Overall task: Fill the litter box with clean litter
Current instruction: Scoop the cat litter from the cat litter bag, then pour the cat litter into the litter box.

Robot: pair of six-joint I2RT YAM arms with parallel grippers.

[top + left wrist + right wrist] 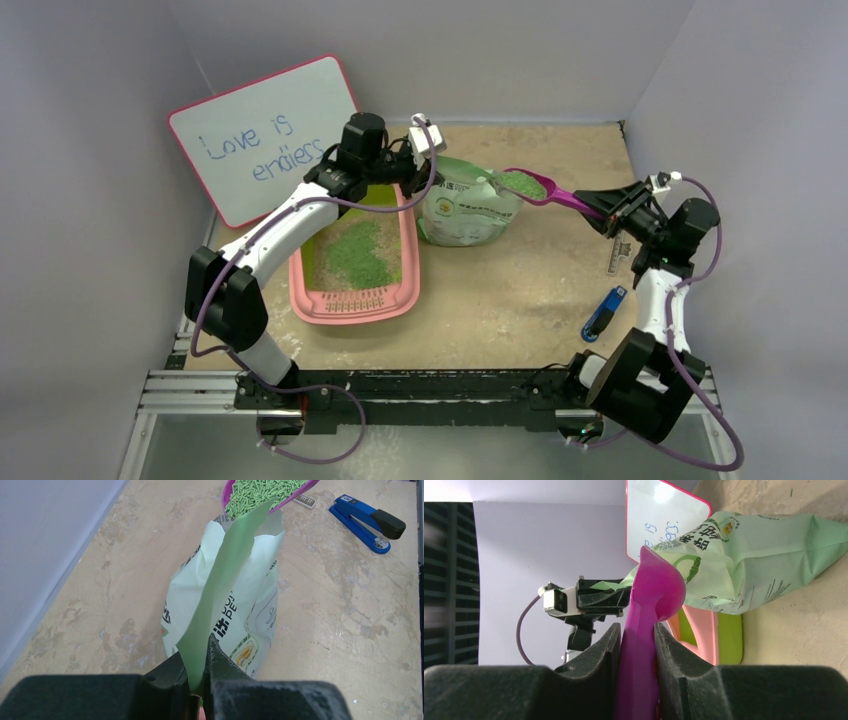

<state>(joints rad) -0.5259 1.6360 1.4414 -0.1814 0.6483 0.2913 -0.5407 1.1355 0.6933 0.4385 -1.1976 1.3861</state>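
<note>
The pink litter box (352,310) lies left of centre, with a patch of green clean litter (358,250) on its floor. Beside it stands a pale green bag (465,212). My left gripper (197,655) is shut on the bag's top flap (225,580), holding it up. My right gripper (637,630) is shut on the handle of a magenta scoop (560,195). The scoop's bowl hovers over the bag's mouth, heaped with clean litter (260,492). The right wrist view shows the scoop's underside (659,585), the bag (764,555) and a corner of the litter box (704,630).
A whiteboard (265,135) with blue writing leans against the back left wall. A blue stapler (605,312) and a small ruler (617,255) lie near my right arm. Grey walls close in the sandy tabletop on three sides.
</note>
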